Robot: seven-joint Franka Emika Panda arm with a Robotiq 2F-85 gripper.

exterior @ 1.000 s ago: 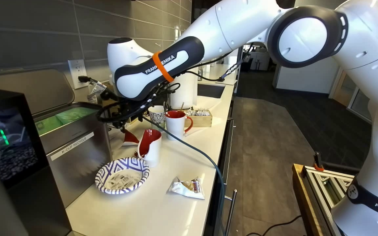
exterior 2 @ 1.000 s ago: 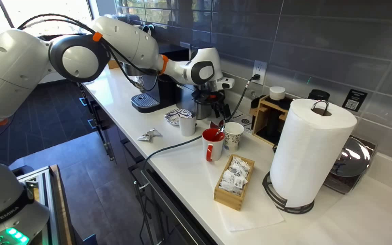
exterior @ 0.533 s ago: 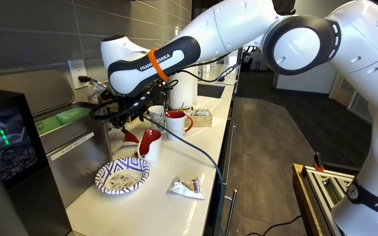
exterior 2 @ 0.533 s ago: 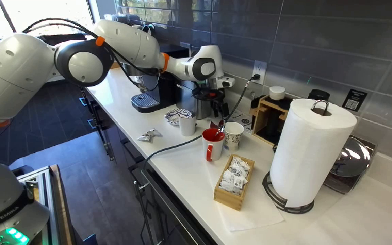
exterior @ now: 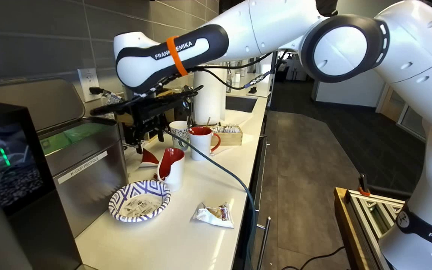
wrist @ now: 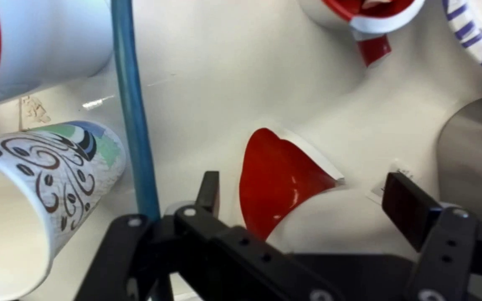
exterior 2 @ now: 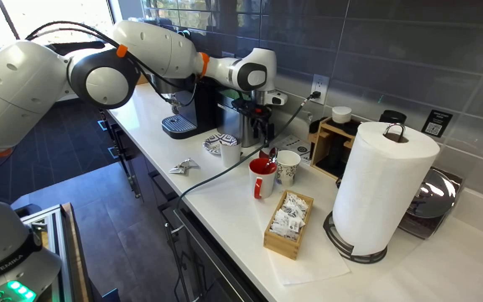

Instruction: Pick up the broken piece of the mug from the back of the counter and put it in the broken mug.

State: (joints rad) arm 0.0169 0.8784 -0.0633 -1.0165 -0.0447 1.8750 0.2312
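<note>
The broken piece of the mug (wrist: 280,179), a curved shard with a red face and a pale edge, lies on the counter (exterior: 186,232); in an exterior view the piece (exterior: 148,158) sits behind the broken mug. My gripper (wrist: 308,196) stands open above it, its fingers wide apart on either side in the wrist view, nothing held. In an exterior view the gripper (exterior: 150,144) points down over the back of the counter. The broken mug (exterior: 171,168) stands upright, white outside and red inside, its wall partly gone; the wrist view shows its rim (wrist: 377,24) at the top.
A blue cable (wrist: 130,104) hangs across the counter beside the gripper. A patterned paper cup (wrist: 69,171) and a whole red-and-white mug (exterior: 201,144) stand close by. The steel bin (exterior: 88,176), a patterned bowl (exterior: 140,201) and a wrapper (exterior: 215,215) lie around too.
The wrist has turned so the gripper points more steeply down, and it has shifted slightly toward the bin. The cable has risen with it. The shard and mugs have stayed put.
</note>
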